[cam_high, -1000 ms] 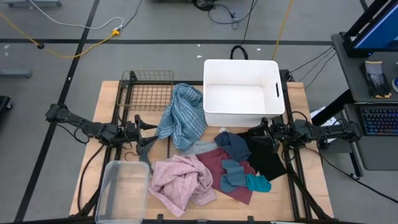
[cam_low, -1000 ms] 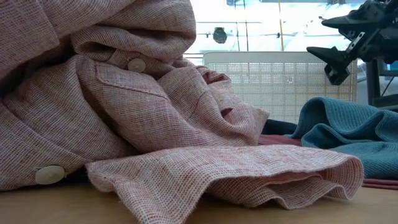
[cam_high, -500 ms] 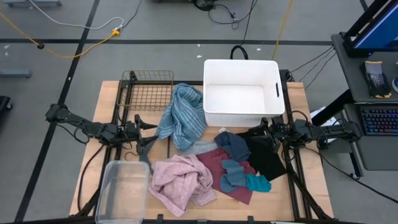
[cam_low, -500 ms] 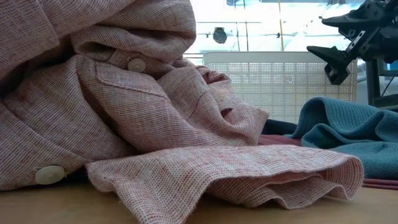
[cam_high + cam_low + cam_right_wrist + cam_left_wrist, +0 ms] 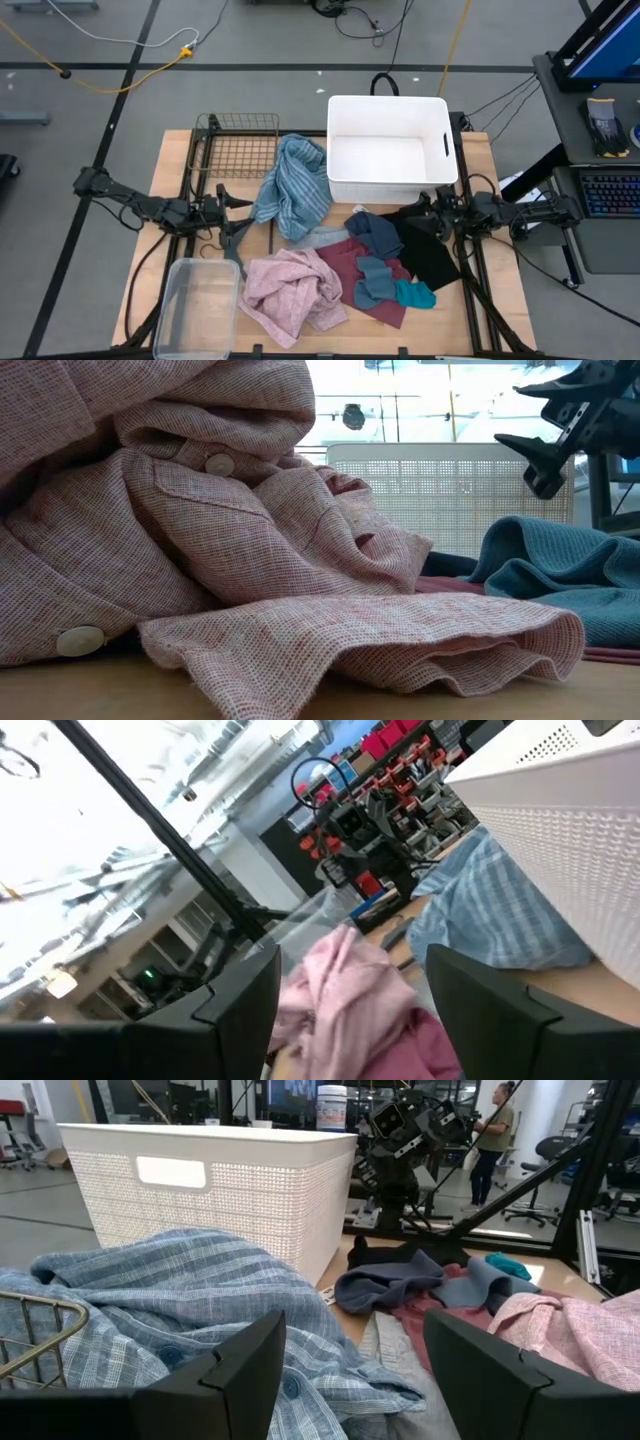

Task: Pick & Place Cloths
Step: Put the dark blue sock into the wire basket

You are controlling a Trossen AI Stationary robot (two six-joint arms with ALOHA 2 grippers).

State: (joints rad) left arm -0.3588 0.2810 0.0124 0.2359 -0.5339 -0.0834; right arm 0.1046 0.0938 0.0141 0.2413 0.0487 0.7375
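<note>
High view, both hands open, cloths (image 5: 340, 265) untouched.

Eight cloths (image 5: 292, 285), one white bin (image 5: 388, 148)

Even bright overhead light, soft shadows; low view background blown out; right wrist view blurred, tilted.

A wooden table (image 5: 170, 150) carries everything. The white basket (image 5: 388, 148) stands at its far edge; a wire rack (image 5: 238, 142) lies to the basket's left, with the blue-striped towel (image 5: 295, 185) between them. In front of the basket lie black shorts (image 5: 428, 250), a navy piece (image 5: 375, 232), a maroon cloth (image 5: 345, 262), a teal piece (image 5: 413, 294) and a pink cloth (image 5: 288, 290); a clear plastic bin (image 5: 197, 305) sits beside the pink cloth
</note>
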